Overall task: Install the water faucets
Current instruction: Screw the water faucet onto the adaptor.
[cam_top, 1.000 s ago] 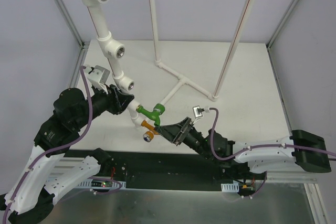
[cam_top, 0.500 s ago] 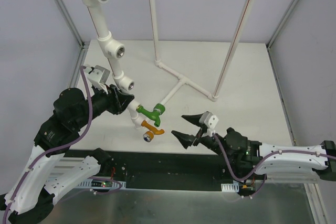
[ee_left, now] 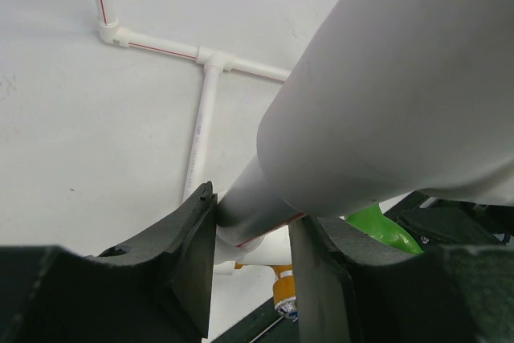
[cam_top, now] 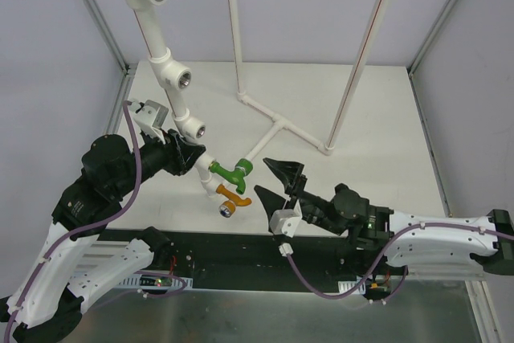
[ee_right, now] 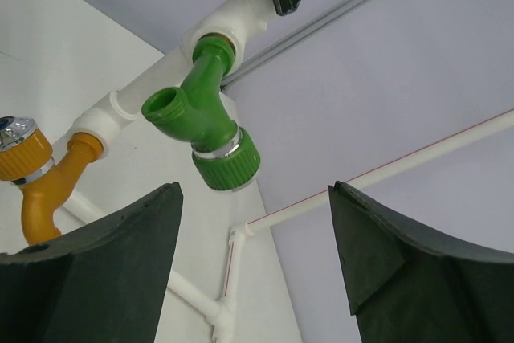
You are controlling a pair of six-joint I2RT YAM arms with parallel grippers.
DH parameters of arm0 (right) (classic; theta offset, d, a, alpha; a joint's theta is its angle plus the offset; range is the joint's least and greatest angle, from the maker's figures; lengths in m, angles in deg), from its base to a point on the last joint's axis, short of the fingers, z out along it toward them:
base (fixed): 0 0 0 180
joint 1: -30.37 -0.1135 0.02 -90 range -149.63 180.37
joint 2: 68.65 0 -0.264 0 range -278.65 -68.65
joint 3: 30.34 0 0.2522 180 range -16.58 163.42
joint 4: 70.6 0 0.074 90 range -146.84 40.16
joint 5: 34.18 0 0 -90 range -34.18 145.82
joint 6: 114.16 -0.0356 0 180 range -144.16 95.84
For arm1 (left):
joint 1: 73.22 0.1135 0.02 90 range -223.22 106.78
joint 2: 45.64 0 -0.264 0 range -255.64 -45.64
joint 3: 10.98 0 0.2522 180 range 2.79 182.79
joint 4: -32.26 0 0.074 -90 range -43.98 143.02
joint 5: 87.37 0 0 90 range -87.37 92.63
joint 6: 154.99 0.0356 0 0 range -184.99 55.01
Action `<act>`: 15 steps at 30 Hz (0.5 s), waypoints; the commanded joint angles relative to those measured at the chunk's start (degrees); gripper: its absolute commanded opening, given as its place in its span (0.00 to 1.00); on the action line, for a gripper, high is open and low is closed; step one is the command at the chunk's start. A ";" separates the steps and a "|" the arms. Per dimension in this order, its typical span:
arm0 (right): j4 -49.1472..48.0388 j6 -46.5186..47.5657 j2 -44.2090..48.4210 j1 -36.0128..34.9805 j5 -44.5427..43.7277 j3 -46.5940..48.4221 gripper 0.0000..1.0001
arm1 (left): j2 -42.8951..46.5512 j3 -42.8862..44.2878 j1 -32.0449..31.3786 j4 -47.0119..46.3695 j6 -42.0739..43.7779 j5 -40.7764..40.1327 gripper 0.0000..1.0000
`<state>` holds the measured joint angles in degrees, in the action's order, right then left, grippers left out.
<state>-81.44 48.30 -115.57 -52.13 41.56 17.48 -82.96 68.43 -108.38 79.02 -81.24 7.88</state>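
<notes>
The white table (cam_top: 369,110) stands between pale grey walls (cam_top: 40,54). The green faucet (cam_top: 233,171) and orange faucet (cam_top: 228,195) sit on the slanted pipe (cam_top: 165,62). The left gripper (cam_top: 193,160) clamps that pipe. The right gripper (cam_top: 263,176) is spread wide and empty beside the green faucet.

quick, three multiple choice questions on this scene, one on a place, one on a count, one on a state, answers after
1. Where is the green faucet?
A) lying loose on the table
B) hanging from the far frame
C) fitted on the white pipe

2. How many faucets show?
A) one
B) two
C) three

3. The right gripper is:
A) open and empty
B) shut on the green faucet
C) shut on the white pipe

Answers: C, its stem runs into the pipe; B, the green one plus the orange faucet; A, its jaws stand apart with nothing between them.
</notes>
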 commanded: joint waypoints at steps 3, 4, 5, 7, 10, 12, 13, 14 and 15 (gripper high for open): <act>-6.33 6.46 -5.90 1.37 7.40 3.73 0.80 | -0.65 -0.78 -0.09 2.51 -5.02 3.62 0.00; -6.95 6.11 -6.78 1.46 8.10 3.90 0.80 | -0.65 -0.70 -0.09 2.51 -4.93 3.53 0.00; -7.39 6.02 -7.92 1.38 8.54 4.08 0.81 | -0.47 -0.96 -0.09 2.51 -4.93 3.62 0.00; -8.44 5.84 -9.76 1.64 9.60 4.52 0.81 | -0.21 -1.22 -0.09 2.51 -5.02 3.62 0.00; -10.64 5.49 -12.58 1.90 10.22 5.75 0.81 | 0.14 -1.49 -0.09 2.51 -5.11 3.44 0.00; -11.70 5.49 -14.07 2.17 10.48 6.80 0.81 | 0.32 -1.75 -0.09 2.51 -5.11 3.44 0.00; -11.87 5.32 -14.78 2.34 10.48 7.24 0.80 | 0.41 -1.66 -0.09 2.51 -5.11 3.44 0.00; -12.05 5.40 -15.74 2.60 10.48 7.77 0.80 | 0.32 -1.84 -0.09 2.51 -5.02 3.44 0.00; -12.40 5.06 -16.36 2.78 10.48 8.03 0.79 | 0.41 -1.84 -0.09 2.51 -5.02 3.62 0.00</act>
<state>-87.39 53.00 -130.36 -50.14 50.02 21.18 -82.56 67.93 -108.38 78.51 -81.26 7.99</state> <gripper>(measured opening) 0.802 0.381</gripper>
